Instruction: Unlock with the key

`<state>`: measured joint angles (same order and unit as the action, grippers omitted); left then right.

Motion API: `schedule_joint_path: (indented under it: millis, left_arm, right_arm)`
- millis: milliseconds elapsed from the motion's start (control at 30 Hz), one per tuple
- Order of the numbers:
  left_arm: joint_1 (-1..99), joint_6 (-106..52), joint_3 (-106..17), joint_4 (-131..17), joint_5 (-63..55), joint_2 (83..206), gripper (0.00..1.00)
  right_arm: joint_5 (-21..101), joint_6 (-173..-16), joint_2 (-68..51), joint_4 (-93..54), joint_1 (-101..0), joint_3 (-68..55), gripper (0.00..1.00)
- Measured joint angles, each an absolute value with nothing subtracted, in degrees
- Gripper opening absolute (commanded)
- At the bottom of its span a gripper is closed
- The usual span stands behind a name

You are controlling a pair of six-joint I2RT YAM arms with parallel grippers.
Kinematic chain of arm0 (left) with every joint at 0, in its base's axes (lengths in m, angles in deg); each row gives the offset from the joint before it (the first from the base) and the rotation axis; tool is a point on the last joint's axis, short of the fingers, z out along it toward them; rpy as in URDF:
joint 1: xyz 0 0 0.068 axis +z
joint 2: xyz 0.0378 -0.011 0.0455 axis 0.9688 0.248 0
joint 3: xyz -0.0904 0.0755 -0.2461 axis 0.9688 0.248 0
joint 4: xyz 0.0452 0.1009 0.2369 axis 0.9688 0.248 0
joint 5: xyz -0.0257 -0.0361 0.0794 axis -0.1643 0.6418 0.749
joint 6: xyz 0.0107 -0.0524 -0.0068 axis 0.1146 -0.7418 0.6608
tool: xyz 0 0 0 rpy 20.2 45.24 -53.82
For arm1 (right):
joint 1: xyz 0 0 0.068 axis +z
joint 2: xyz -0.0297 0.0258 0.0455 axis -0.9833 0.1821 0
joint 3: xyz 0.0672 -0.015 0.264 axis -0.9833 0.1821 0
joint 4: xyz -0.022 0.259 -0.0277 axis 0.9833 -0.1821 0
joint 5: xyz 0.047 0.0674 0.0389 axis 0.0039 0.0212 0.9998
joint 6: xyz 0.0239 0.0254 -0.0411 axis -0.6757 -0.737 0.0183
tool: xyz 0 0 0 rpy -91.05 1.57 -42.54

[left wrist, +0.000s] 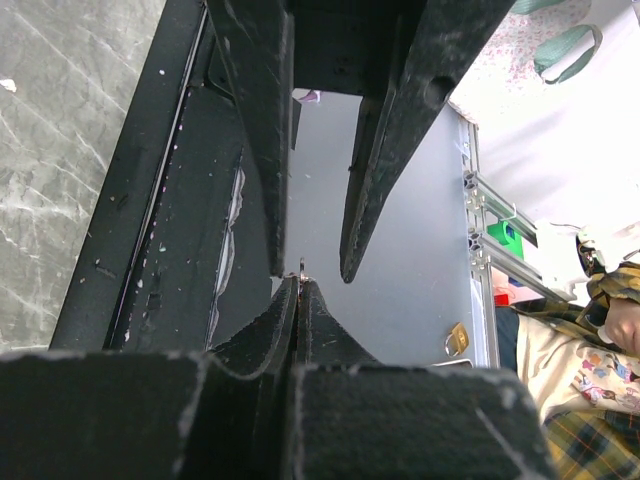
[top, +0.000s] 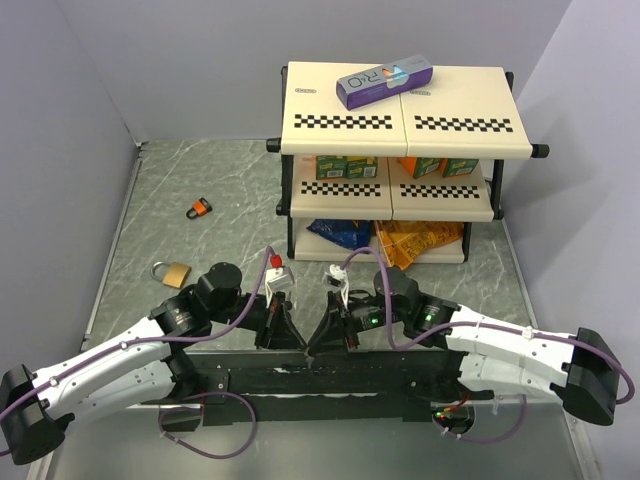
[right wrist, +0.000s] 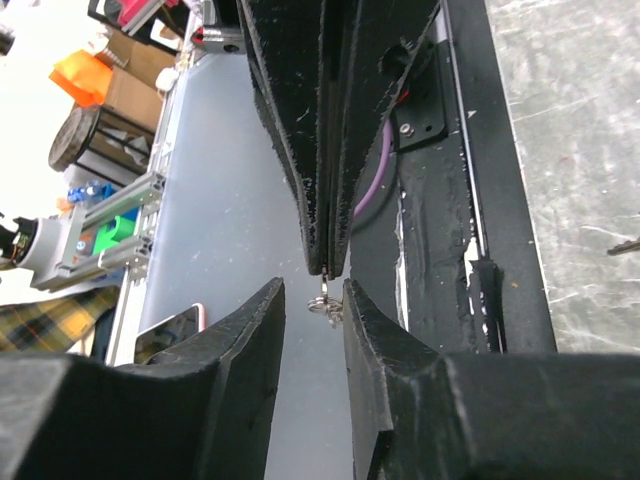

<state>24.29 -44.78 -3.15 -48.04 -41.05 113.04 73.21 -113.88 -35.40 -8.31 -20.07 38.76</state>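
Observation:
My left gripper (top: 298, 342) is shut on the key (right wrist: 325, 300), a tiny silver piece with a small ring that sticks out of its fingertips (right wrist: 328, 255). In the left wrist view only a sliver of the key (left wrist: 302, 268) shows above the closed gripper (left wrist: 299, 283). My right gripper (right wrist: 312, 300) faces it tip to tip at the table's near edge. It is open, with its fingers on either side of the ring and a gap showing. The right gripper (top: 316, 342) meets the left one over the black base bar. The orange-and-black padlock (top: 200, 208) lies far off at the back left.
A brass padlock (top: 172, 272) lies on the marbled table left of my left arm. A three-tier shelf rack (top: 400, 120) stands at the back with a purple box (top: 385, 82) on top and snack bags (top: 420, 243) below. Grey walls close in both sides.

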Motion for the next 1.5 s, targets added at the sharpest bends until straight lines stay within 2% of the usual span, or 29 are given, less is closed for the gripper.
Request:
schedule_joint_path:
  millis: [500,567,733,867,933,967,1000,1067,1333,1500]
  left_arm:
    - [24.29,-44.75,-3.15,-47.89,-41.03,113.04,0.01]
    - [24.29,-44.75,-3.15,-47.89,-41.03,113.02,0.01]
    - [24.29,-44.75,-3.15,-47.78,-41.09,113.00,0.01]
    - [24.29,-44.62,-3.15,-47.62,-41.12,113.00,0.01]
    - [24.29,-44.51,-3.15,-47.56,-40.96,113.00,0.11]
    - [24.29,-44.36,-3.15,-47.36,-40.50,112.96,0.46]
    - [24.29,-44.14,-3.15,-46.90,-39.65,112.76,0.66]
    - [24.29,-42.85,-3.46,-45.39,-36.53,111.80,0.99]
    - [28.92,-43.38,-4.75,-39.82,-17.88,103.34,0.99]
    - [37.62,-45.21,-7.15,-35.62,-5.31,109.66,0.99]
  right_arm:
    - [72.51,-113.86,-34.39,-8.33,-18.78,38.76,0.27]
    - [72.40,-113.86,-34.04,-8.31,-18.63,38.76,0.22]
    - [72.09,-113.64,-33.71,-8.40,-18.52,38.76,0.02]
    - [71.92,-113.55,-33.67,-8.46,-18.52,38.76,0.00]
    - [71.63,-113.55,-33.67,-8.51,-18.52,38.76,0.00]
    - [71.28,-113.55,-33.67,-8.57,-18.52,38.76,0.00]
    - [70.63,-113.57,-33.67,-8.68,-18.52,38.76,0.00]
    - [68.49,-113.84,-33.67,-8.90,-18.52,38.76,0.00]
    - [62.93,-115.37,-33.69,-5.10,-24.68,42.54,0.00]
    - [62.82,-116.37,-34.19,-2.89,-33.27,44.79,0.00]
